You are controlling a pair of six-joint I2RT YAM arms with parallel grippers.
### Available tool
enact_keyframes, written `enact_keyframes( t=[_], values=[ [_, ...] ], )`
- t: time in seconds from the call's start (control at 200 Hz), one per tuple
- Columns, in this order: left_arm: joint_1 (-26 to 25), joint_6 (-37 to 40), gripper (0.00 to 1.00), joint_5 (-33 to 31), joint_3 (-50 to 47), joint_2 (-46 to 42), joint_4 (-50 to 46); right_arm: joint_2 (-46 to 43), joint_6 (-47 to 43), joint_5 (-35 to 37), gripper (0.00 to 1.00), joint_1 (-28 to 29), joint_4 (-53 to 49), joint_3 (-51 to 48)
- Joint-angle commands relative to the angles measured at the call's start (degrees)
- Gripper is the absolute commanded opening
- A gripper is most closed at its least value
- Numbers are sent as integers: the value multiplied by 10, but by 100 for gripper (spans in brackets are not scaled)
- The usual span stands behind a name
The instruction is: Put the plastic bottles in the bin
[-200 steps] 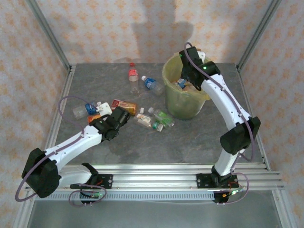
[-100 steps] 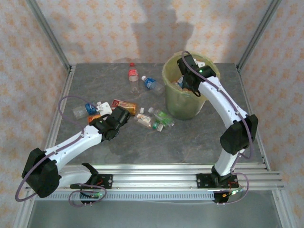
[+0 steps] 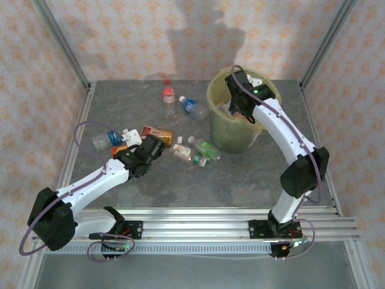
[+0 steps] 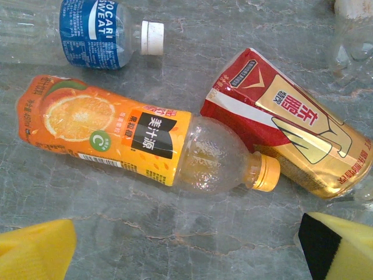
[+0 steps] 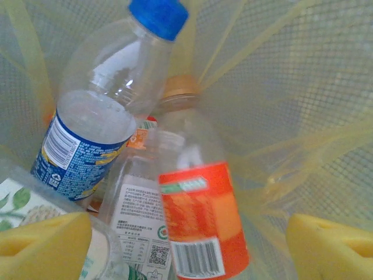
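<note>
Grey table (image 4: 192,35): orange-label bottle (image 4: 116,137) just beyond the left pincer (image 4: 186,249).

right gripper (image 3: 231,108) inside bin (image 3: 231,137), far right | left gripper (image 3: 157,145) low, between blue-white bottle (image 3: 112,138) and green bottle (image 3: 206,149) | red bottle (image 3: 169,96), blue bottle (image 3: 190,106) lie on table (image 3: 240,180) left of bin

Peach floral-patterned walls (image 3: 120,36), grey marbled tabletop (image 3: 240,174), aluminium corner posts (image 3: 61,42).
</note>
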Motion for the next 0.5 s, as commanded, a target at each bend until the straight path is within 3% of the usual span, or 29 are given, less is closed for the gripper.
enact_keyframes(
  t=[0.0,0.08,0.1,0.315,0.495],
  values=[
    [5,0,100,-23,17,-4,-10,-51,-12,17,88,-2,-4,-12],
    [5,1,100,-23,18,-3,-10,-70,-26,-3,93,-2,18,-17],
    [5,1,100,-23,18,-4,-9,-74,-30,-9,100,-2,24,-17],
    [5,2,100,-24,20,-8,-7,-114,-77,-87,99,7,82,-12],
    [5,2,100,-28,19,-14,-7,-126,-114,-76,99,52,106,0]
  ],
)
